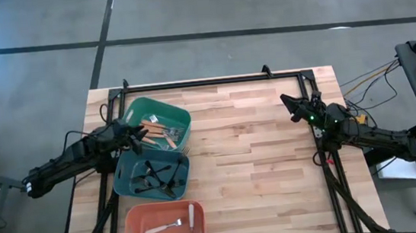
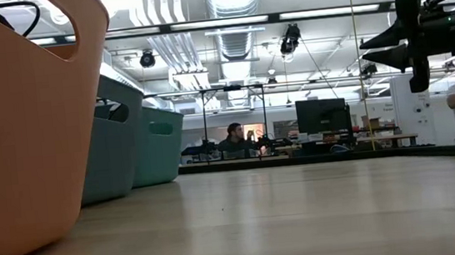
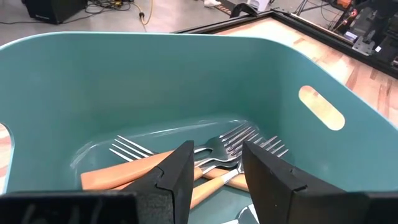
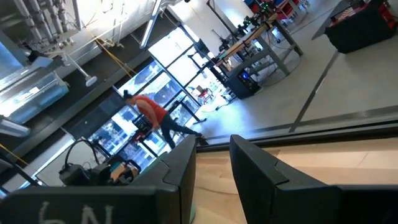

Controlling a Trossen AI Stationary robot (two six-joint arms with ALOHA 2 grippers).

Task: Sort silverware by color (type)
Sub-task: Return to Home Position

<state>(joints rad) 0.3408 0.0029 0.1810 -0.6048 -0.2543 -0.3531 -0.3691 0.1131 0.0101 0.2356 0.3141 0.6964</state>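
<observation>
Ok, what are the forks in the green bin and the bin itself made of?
Forks: tines look like polished metal, bright with glints; handles seem matte orange plastic, though coated wood is possible. Green bin: likely moulded plastic, a smooth satin wall in one piece, rounded corners, cut-out handle slot.

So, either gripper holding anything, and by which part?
Nothing held. Left gripper open, empty above the orange forks in the green bin; right gripper open, empty.
</observation>
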